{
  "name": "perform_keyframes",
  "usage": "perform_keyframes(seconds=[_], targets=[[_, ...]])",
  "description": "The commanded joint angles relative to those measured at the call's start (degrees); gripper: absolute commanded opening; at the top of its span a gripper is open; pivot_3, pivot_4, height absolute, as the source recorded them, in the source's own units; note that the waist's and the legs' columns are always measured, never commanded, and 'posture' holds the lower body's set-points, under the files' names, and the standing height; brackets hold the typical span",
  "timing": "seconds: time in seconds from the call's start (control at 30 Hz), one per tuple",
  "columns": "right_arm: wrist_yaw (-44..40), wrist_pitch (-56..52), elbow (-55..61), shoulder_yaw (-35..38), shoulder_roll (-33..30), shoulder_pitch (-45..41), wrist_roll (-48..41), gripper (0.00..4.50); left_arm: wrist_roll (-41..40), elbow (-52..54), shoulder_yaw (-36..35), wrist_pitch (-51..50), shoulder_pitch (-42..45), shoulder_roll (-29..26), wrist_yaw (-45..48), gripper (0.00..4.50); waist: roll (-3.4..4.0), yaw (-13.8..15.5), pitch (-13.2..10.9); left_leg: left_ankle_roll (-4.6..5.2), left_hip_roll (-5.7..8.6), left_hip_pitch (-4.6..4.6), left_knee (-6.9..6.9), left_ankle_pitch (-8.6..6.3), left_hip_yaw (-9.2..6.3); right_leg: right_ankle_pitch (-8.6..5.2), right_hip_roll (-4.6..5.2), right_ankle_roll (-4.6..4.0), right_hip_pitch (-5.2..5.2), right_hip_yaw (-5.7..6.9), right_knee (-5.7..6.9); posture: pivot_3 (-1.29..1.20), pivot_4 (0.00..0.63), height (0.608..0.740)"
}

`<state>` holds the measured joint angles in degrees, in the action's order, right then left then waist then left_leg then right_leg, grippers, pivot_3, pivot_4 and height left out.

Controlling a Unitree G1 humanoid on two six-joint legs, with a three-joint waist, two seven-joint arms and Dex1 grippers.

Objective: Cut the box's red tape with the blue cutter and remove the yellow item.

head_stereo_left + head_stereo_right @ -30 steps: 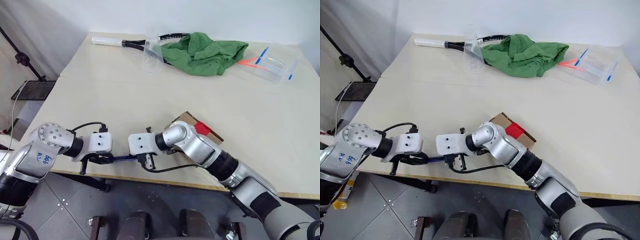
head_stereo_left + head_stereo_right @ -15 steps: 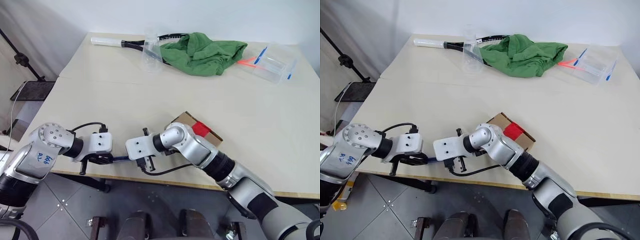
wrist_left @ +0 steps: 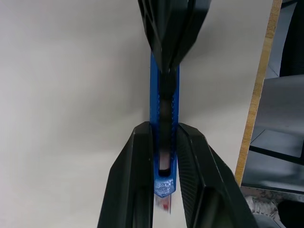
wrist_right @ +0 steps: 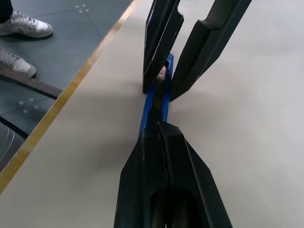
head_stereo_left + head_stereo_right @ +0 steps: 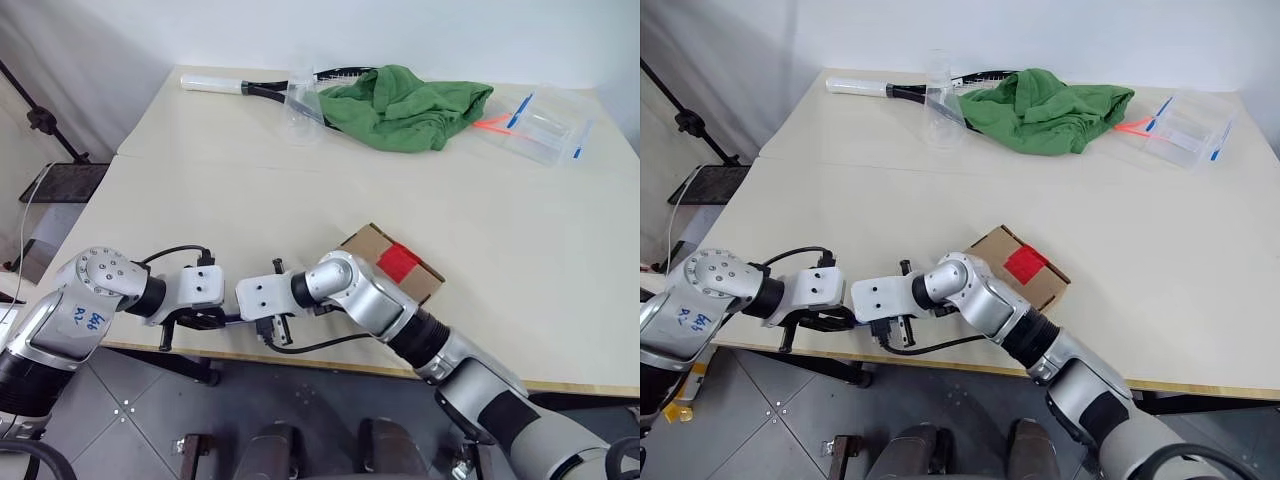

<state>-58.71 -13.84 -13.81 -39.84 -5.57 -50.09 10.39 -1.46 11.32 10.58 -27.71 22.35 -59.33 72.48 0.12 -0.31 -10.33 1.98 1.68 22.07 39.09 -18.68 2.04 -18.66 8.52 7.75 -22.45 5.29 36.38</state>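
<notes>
My left gripper (image 3: 165, 127) is shut on the blue cutter (image 3: 175, 109), one finger on each side of its body, just above the table's front edge. My right gripper (image 4: 159, 126) is shut, and its joined tips rest on the dark slot of the cutter (image 4: 154, 102), close to the left fingers (image 4: 161, 38). From the head view the two grippers meet at the front left, left gripper (image 5: 212, 320) and right gripper (image 5: 236, 318). The brown box (image 5: 365, 245) lies behind the right arm, flaps closed, with the red tape (image 5: 400, 263) on top. The yellow item is out of view.
At the back of the table lie a green cloth (image 5: 405, 105), a racket (image 5: 250, 87), a clear cup (image 5: 303, 100) and clear packaging with light blue sticks (image 5: 545, 122). The table's front edge (image 5: 330, 362) runs right under both grippers. A black stand (image 5: 45, 120) is off the left side.
My right gripper has slid left along the cutter toward the left gripper, uncovering more of the box. The left gripper has kept still with the cutter.
</notes>
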Motion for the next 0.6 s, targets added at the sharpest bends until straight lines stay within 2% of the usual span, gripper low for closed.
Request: perform_keyframes(seconds=[0.03, 0.4, 0.47, 0.57, 0.6], targets=[[0.39, -0.46, -1.27, -0.44, 2.01, 0.08, 0.51, 0.01, 0.21, 0.93, 2.57, -0.38, -0.48, 1.2, 0.2, 0.38, 0.0, 0.0, 0.0, 0.0, 0.0, -0.01, 0.0, 0.0, 0.0, 0.0, 0.0, 0.0, -0.01, -0.01, 0.04, 0.0, 0.15, 0.74], [0.13, -3.35, 1.18, 3.99, 2.64, -0.34, -2.71, 0.01, 0.06, 0.5, 1.77, -1.13, -0.52, 2.0, -0.96, 0.38, 0.0, 0.11, 0.0, 0.0, 0.09, 0.0, 0.0, 0.0, -0.11, 0.0, 0.01, 0.0, -0.01, -0.12, 0.11, 0.0, 0.15, 0.74], [-1.24, -7.58, 6.06, 8.0, 0.87, -0.52, -6.18, 0.01, -0.49, 0.96, 0.62, -1.49, -1.07, 1.95, -1.51, 0.38, 0.0, 0.21, -0.01, 0.0, 0.1, 0.02, 0.0, 0.0, -0.13, 0.0, 0.01, 0.0, -0.02, -0.13, 0.11, 0.0, 0.15, 0.74], [-7.36, -20.56, 17.65, 15.57, -7.47, -0.17, -13.98, 0.01, -2.18, 1.34, -4.06, -1.58, -2.71, 2.63, -4.39, 0.38, 0.01, 0.42, -0.02, 0.01, 0.13, 0.1, 0.02, 0.0, -0.25, 0.0, 0.03, -0.01, -0.02, -0.15, 0.06, 0.0, 0.15, 0.74], [-9.06, -25.16, 20.29, 16.75, -10.54, -0.45, -15.7, 0.17, -2.57, 1.19, -5.35, -1.17, -3.07, 2.92, -5.2, 0.38, 0.01, 0.49, -0.02, 0.01, 0.15, 0.13, 0.04, 0.0, -0.39, 0.02, 0.03, -0.04, 0.01, -0.17, 0.06, 0.0, 0.15, 0.74]])
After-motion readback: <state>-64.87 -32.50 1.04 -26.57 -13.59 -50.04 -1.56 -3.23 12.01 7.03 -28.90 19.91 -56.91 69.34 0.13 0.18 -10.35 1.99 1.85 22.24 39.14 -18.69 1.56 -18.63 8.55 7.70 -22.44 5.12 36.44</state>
